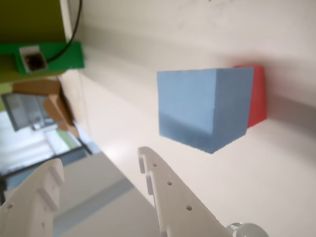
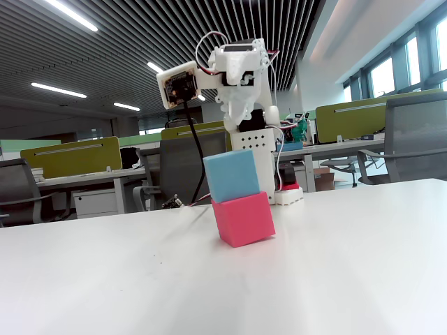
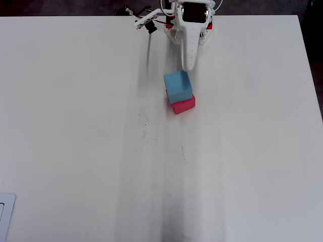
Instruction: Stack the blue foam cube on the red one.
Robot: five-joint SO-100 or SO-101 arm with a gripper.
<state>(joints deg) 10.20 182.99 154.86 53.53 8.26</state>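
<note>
The blue foam cube (image 1: 202, 108) (image 2: 232, 174) (image 3: 178, 85) rests on top of the red one (image 1: 257, 96) (image 2: 243, 218) (image 3: 184, 105), slightly offset, so a strip of red shows at one side in the overhead view. My gripper (image 1: 98, 160) (image 3: 187, 64) is open with nothing between its white fingers. It hangs clear of the stack, just behind it towards the arm's base. In the fixed view the fingers show above the stack.
The arm's base (image 3: 192, 15) stands at the back edge of the white table (image 3: 91, 151). A flat pale object (image 3: 5, 217) lies at the front left corner in the overhead view. Office desks and chairs (image 2: 412, 136) stand beyond the table.
</note>
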